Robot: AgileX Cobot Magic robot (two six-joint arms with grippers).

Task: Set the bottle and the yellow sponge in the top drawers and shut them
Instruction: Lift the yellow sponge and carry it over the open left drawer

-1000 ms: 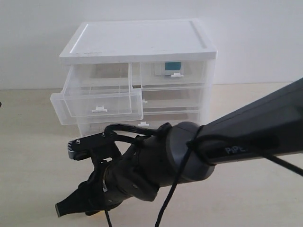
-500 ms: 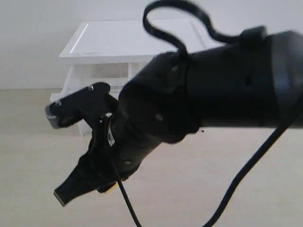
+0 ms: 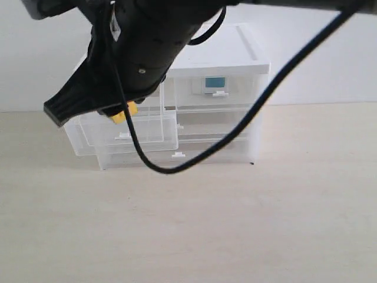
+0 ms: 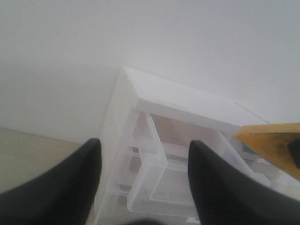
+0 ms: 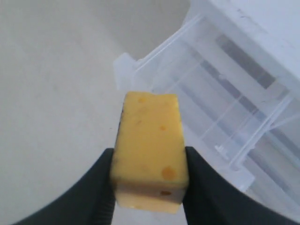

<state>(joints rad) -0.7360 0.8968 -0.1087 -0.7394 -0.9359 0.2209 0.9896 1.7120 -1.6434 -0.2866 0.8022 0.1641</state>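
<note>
Right hand [image 5: 149, 185] is pinching sponge [image 5: 150, 140] across its sides; foam looking light, soft, squashable; left hand [image 4: 143, 183] is standing open, empty

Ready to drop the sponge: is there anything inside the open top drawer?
Nothing shows in the open drawer: both wrist views see only bare clear plastic. In the exterior view the arm and the sponge cover much of it, so its back part cannot be checked there.
</note>
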